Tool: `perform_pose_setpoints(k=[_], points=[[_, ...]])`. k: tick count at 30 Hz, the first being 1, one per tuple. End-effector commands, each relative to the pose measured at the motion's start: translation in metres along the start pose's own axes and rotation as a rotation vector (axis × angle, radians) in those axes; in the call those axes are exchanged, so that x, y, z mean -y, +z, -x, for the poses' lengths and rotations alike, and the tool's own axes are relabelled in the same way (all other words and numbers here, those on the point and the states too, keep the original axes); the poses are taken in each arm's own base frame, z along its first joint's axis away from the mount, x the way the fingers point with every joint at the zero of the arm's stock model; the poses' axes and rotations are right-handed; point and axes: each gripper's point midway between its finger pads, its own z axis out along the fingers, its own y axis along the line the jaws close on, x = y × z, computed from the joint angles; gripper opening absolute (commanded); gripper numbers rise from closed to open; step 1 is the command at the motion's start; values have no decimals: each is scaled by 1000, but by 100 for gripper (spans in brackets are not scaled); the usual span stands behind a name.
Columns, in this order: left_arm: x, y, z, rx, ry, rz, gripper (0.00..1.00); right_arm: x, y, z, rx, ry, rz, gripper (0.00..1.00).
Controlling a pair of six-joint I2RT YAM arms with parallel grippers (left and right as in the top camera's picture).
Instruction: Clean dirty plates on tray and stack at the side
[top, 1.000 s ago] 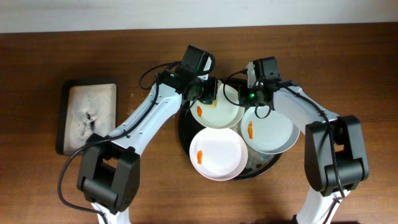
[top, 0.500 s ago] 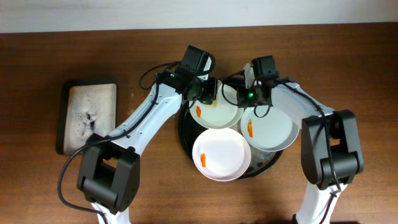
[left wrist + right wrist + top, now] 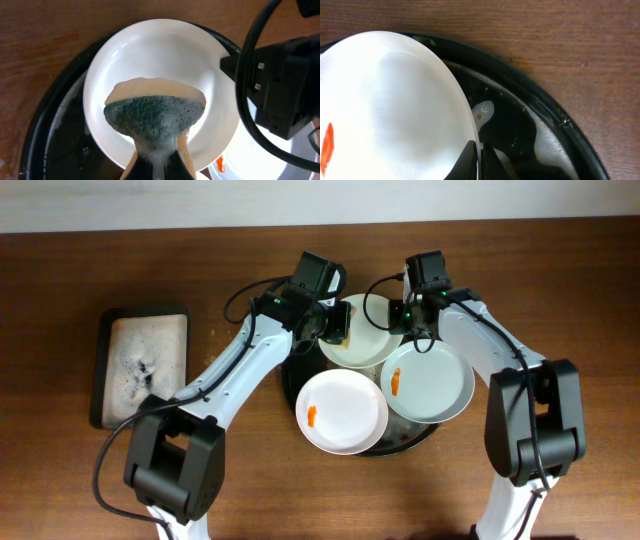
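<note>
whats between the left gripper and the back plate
A soapy sponge, pinched by the left gripper, lies between it and the back plate; the left wrist view shows it.

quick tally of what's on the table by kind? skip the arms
white plate: 3
round black tray: 1
rectangular tray: 1
sponge: 1
total: 6
</note>
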Motion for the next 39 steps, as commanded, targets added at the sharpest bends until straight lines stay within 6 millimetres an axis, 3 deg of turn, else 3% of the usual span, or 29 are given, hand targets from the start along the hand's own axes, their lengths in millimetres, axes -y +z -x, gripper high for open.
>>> perform_pose_setpoints(k=[1, 4, 7, 9, 15, 22, 24, 28, 34, 36, 39], points=[[-5, 3, 7, 31, 50, 31, 0, 2, -16, 22, 73, -70, -35, 4], [-4, 11, 10, 44, 55, 18, 0, 2, -16, 23, 78, -73, -34, 4], [6, 38, -3, -13, 15, -76, 0, 2, -16, 24, 79, -73, -34, 4], [2, 56, -8, -29, -45, -80, 0, 2, -16, 24, 79, -73, -34, 4], [2, 88, -14, -37, -99, -120, 0, 1, -16, 24, 79, -73, -34, 4], [-32, 130, -53, -147, -138, -43, 0, 2, -15, 23, 75, -73, -35, 4], [-50, 130, -58, -157, -150, 34, 0, 2, -15, 21, 67, -73, -36, 4], [-77, 115, -46, -156, -127, 195, 0, 3, -15, 20, 61, -73, -37, 4], [-94, 86, -18, -125, -73, 375, 0, 3, -15, 18, 56, -73, -38, 4], [-91, 82, -12, -119, -74, 370, 0, 3, -15, 17, 53, -73, -39, 4], [-70, 76, 2, -113, -81, 282, 0, 6, -16, 18, 56, -72, -57, 4]])
